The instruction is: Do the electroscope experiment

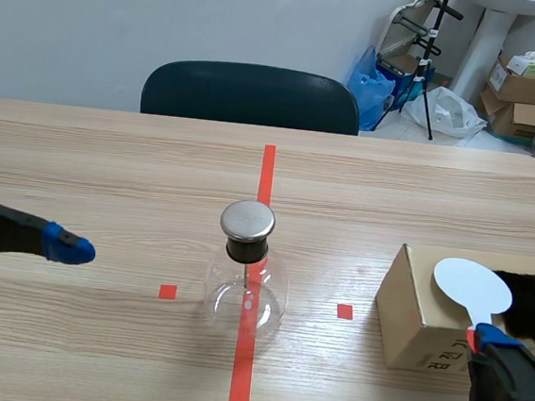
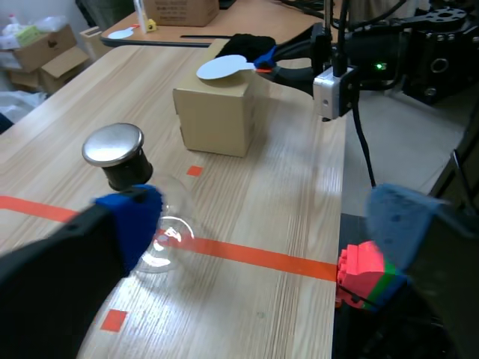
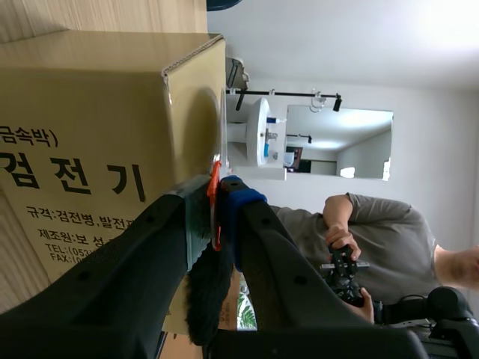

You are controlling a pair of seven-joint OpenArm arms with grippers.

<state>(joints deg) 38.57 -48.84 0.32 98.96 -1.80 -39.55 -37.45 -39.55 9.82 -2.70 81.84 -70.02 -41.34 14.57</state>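
Right fingers clamping paddle handle, disc just above box near bench right edge. Left fingers spread, hovering beside electroscope at bench centre. Looks like paddle put-down; next needing right fingers to open.

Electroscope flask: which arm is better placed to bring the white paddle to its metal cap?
Right, probably: the right claw is shut on the white paddle at the cardboard box; the left claw is open.
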